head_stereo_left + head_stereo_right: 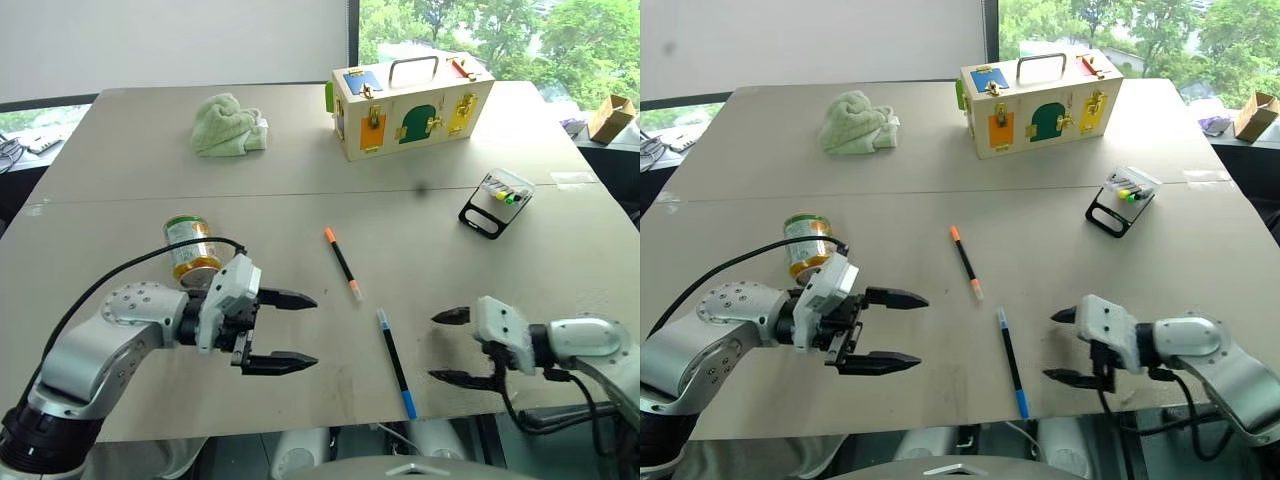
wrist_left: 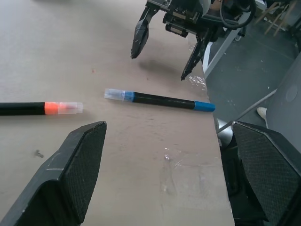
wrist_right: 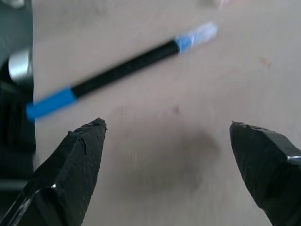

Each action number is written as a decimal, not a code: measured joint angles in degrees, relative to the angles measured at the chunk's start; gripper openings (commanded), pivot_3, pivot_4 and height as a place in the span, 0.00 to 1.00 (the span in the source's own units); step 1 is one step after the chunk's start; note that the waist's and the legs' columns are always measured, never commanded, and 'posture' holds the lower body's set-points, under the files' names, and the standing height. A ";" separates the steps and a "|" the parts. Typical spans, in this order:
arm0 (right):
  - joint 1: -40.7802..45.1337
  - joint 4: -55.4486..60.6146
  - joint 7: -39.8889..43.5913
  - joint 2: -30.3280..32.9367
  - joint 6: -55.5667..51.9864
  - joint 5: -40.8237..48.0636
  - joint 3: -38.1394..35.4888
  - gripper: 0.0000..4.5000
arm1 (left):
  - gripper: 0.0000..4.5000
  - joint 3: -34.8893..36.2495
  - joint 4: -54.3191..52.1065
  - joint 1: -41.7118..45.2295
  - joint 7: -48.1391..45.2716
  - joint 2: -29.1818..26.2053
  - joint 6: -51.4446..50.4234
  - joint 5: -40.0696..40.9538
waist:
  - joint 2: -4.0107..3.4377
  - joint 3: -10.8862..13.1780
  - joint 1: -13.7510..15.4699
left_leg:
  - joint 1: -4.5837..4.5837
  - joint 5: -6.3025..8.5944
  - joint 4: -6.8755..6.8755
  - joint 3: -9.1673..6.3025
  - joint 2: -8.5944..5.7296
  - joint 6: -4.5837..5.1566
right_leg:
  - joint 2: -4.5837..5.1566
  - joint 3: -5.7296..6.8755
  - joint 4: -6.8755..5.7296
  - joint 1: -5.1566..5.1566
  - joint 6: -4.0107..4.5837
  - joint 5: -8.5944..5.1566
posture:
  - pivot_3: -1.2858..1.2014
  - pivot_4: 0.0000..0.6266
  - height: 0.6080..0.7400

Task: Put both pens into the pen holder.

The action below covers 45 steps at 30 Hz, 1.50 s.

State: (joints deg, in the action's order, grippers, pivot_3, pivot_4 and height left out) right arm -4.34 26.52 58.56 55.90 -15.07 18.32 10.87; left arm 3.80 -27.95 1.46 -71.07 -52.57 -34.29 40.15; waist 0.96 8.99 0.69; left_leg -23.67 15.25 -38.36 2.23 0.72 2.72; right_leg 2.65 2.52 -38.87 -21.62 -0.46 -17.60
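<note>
Two black pens lie on the table near its front edge. The orange-capped pen point(image 1: 342, 263) is farther back; the blue-ended pen point(image 1: 396, 362) lies closer to the edge. My left gripper point(image 1: 297, 330) stands open to the left of both pens, fingers pointing right, empty. To the right of the blue-ended pen my right gripper point(image 1: 450, 346) is open and empty, pointing left at it. The blue-ended pen point(image 3: 117, 69) lies just beyond the right fingers point(image 3: 77, 165). The pen holder point(image 1: 497, 201), a small black-framed tray with a clear top, sits far right on the table.
A yellow-labelled can point(image 1: 190, 250) lies on its side just behind my left arm. A wooden latch box point(image 1: 410, 105) with a handle stands at the back right, and a green cloth point(image 1: 228, 125) lies at the back left. The table's front edge point(image 1: 330, 428) runs close under both grippers.
</note>
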 measured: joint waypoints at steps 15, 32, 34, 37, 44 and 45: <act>15.10 -12.28 -2.23 -24.21 5.23 -10.19 11.63 0.99 | 1.00 -1.47 -2.26 -4.00 4.28 0.21 -0.88 -0.66 | 0.01 -0.01 -0.50 | 0.22 -0.05 -0.06 0.01 0.07 -0.08 | -0.07 -0.07 -0.17 0.15 0.02 0.01 | 0.52 0.24 1.00; 5.15 -2.56 -5.86 -17.84 -7.47 3.77 -9.60 0.99 | 1.00 -5.78 -8.32 -2.83 43.60 21.22 -20.60 -5.09 | -0.02 -0.07 0.11 | 0.15 -0.02 -0.09 -0.07 -0.03 -0.02 | 0.05 -0.01 -0.23 0.17 0.00 0.02 | 0.52 0.24 1.00; 3.21 -1.88 -6.58 -17.09 -8.17 4.24 -11.46 0.99 | 1.00 -6.26 -10.88 -2.36 48.07 22.44 -24.96 -5.31 | -0.01 -0.11 0.13 | 0.25 -0.01 -0.09 -0.07 -0.03 -0.02 | 0.05 -0.01 -0.19 0.29 0.00 0.02 | 0.52 0.24 1.00; 1.16 -1.20 -6.94 -16.02 -8.78 4.96 -13.47 0.99 | 1.00 -6.01 -14.44 -1.71 53.40 23.75 -31.51 -5.57 | -0.04 -0.11 -0.04 | 0.82 0.00 0.03 -0.04 -0.03 -0.01 | 0.04 -0.07 -0.07 0.82 0.01 0.01 | 0.52 0.24 1.00; 0.45 -1.01 -7.83 -15.51 -10.07 7.60 -16.99 0.99 | 1.00 -4.30 -23.32 -6.31 62.18 27.02 -38.72 -7.21 | -0.09 -0.14 -0.12 | 1.04 0.01 0.06 -0.04 0.00 0.00 | -0.01 -0.09 -0.08 0.97 0.03 -0.01 | 0.52 0.24 1.00; 0.46 -1.01 -7.78 -15.50 -10.09 7.67 -16.86 0.99 | 1.00 -4.42 -24.55 -7.45 62.91 26.62 -39.08 -7.70 | -0.10 -0.15 -0.06 | 1.03 0.01 0.06 -0.04 0.00 0.00 | 0.00 -0.10 -0.08 0.96 0.03 -0.01 | 0.52 0.24 1.00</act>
State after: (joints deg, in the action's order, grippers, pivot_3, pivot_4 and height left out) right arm -3.88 25.52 50.78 40.40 -25.15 25.99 -5.99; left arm -0.62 -52.50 -5.99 -8.16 -25.95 -73.37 32.45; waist 0.86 8.85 0.63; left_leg -22.63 15.26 -38.30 2.19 0.72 2.72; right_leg 2.65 2.42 -38.95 -20.66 -0.43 -17.61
